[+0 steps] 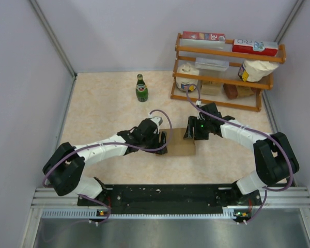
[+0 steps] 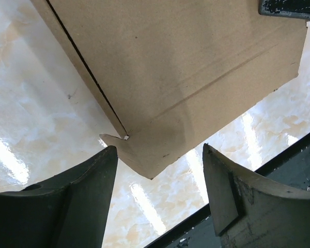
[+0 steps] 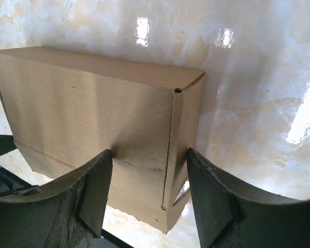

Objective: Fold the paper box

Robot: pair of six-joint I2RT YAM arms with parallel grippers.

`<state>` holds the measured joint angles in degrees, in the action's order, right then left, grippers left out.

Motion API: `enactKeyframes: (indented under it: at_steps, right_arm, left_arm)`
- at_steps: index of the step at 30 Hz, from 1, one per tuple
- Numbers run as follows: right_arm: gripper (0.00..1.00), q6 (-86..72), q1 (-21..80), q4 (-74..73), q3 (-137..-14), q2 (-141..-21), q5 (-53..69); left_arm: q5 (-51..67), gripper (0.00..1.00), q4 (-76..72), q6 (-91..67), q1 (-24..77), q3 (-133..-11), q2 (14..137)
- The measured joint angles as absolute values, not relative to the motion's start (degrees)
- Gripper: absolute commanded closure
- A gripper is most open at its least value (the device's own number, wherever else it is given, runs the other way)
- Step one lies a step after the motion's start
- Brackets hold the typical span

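Observation:
The paper box [image 1: 180,145] is a plain brown, not yet closed oblong box lying on the table between my two grippers. My left gripper [image 1: 163,142] stands at its left side. In the left wrist view the box [image 2: 186,77] fills the top, and one corner dips between the open jaws of the left gripper [image 2: 159,147] without touching them. My right gripper [image 1: 192,135] is at the box's far right corner. In the right wrist view the right gripper [image 3: 150,152] straddles that corner of the box [image 3: 93,103], open. One tip lies on the broad face and the other beside the narrow end wall.
A green bottle [image 1: 141,89] stands at the back centre. A wooden rack [image 1: 225,67] with cartons, bags and tubs fills the back right. The black base rail [image 1: 170,194] runs along the near edge. Panel walls close the left and right sides.

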<state>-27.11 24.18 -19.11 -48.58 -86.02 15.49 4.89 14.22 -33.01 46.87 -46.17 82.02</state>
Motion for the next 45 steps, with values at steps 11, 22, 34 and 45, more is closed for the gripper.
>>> enactKeyframes:
  at_steps: [11,22,34,45]
  right_arm:
    - [0.41,-27.94,24.18,-19.09,-48.56,-86.02,16.75]
    - [0.41,-28.56,24.16,-19.07,-48.56,-86.02,17.04]
    - [0.36,-28.25,24.03,-19.94,-48.56,-85.47,16.03]
    - [0.33,-25.06,23.77,-26.24,-48.27,-74.13,10.94]
  left_arm:
    - [6.9,0.33,13.69,-33.52,46.87,-46.17,83.9]
    - [7.29,0.41,13.74,-34.26,46.87,-46.17,83.96]
    - [7.14,0.41,13.72,-34.33,46.87,-46.17,84.14]
    - [6.98,0.41,13.72,-34.3,46.87,-46.17,84.18]
